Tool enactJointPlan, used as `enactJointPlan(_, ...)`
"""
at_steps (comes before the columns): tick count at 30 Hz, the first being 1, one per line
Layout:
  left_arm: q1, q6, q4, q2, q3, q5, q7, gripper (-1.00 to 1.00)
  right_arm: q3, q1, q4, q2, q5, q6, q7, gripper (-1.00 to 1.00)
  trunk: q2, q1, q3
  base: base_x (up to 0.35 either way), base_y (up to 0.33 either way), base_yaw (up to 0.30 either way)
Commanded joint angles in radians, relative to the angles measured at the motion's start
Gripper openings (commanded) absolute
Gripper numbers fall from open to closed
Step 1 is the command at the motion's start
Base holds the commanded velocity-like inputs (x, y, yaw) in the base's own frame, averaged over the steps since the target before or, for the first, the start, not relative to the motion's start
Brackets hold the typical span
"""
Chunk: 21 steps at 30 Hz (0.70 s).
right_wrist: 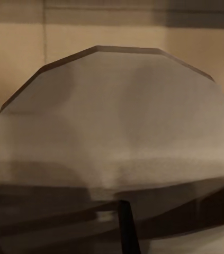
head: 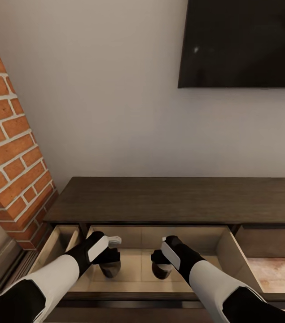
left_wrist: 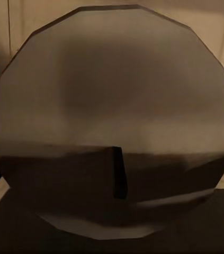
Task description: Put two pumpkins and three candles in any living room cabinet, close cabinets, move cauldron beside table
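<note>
Candles at my fingertips, inside the open drawer [head: 232, 251].

My left gripper [head: 108, 258] sits over one candle [left_wrist: 112, 106] and my right gripper [head: 162, 260] over another candle [right_wrist: 112, 132], both on the drawer's pale floor. Whether my fingers clamp them or stand slack, I cannot tell. Two candles look housed in the cabinet [head: 173, 199]. The rest remains, and the drawer wants shutting. A brick pillar [head: 7, 148] stands left, a TV [head: 245, 40] above. Nothing seems to block lifting out.
</note>
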Motion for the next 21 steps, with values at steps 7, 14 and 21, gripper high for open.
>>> enactJointPlan(7,0.001,-0.010,0.031,-0.004,0.000,0.001,0.002,-1.00,-0.002,-0.001,0.021,0.000,-0.172,0.046,-0.004,-1.00,0.000,0.000,0.000,0.000,0.000,0.000)
enactJointPlan(14,0.002,-0.017,0.061,-0.017,0.000,0.002,0.000,-1.00,-0.002,-0.001,0.035,0.000,-0.179,0.042,-0.009,-1.00,0.000,0.000,0.000,0.000,0.000,0.000)
enactJointPlan(21,0.001,-0.005,0.039,-0.019,-0.001,0.004,-0.001,-1.00,0.001,-0.002,0.029,0.000,-0.173,-0.008,-0.012,-1.00,0.000,0.000,0.000,0.000,0.000,0.000)
